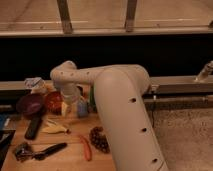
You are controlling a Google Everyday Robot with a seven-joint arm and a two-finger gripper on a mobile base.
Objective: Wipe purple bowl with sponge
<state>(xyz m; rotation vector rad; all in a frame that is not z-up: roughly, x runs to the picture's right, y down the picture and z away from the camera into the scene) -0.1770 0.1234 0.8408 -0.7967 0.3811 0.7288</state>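
The purple bowl point(30, 104) sits at the left of the wooden table, next to the red-orange bowl point(52, 100). The pale yellow thing just right of the red-orange bowl is my gripper's finger. My gripper point(68, 101) hangs down from the wrist over the table. It is to the right of both bowls, a bowl's width from the purple one.
A grey-blue block point(82, 108) and a green item point(92, 102) stand right of my gripper. A banana-like piece point(54, 128), a black bar point(33, 127), a black-handled tool point(41, 150), a red chili point(86, 148) and a dark cluster point(99, 139) lie in front. A crumpled packet point(34, 83) is behind the bowls.
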